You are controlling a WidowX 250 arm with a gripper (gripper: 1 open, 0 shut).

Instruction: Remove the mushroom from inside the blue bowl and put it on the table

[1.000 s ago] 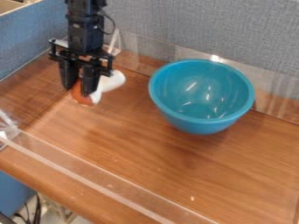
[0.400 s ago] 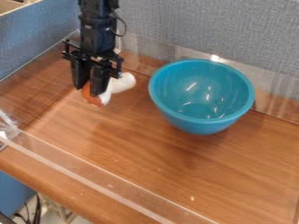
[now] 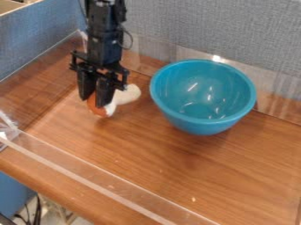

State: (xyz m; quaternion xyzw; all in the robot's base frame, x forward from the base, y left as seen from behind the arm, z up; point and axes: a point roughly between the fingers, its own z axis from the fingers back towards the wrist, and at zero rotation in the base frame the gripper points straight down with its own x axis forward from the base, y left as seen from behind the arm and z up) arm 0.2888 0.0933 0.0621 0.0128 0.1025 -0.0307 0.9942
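one bowl (image 3: pixel 202 97), one mushroom (image 3: pixel 121 98), one tool (image 3: pixel 101 101)

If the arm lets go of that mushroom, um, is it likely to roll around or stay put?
The mushroom would probably roll a little, since its cap and stem look rounded. It may curve rather than run straight, as the two parts differ in shape. The table looks smooth, so it might slide too.

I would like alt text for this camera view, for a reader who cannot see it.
A black gripper holds a toy mushroom with an orange cap and white stem, left of an empty turquoise-blue bowl on a brown wood-grain table.
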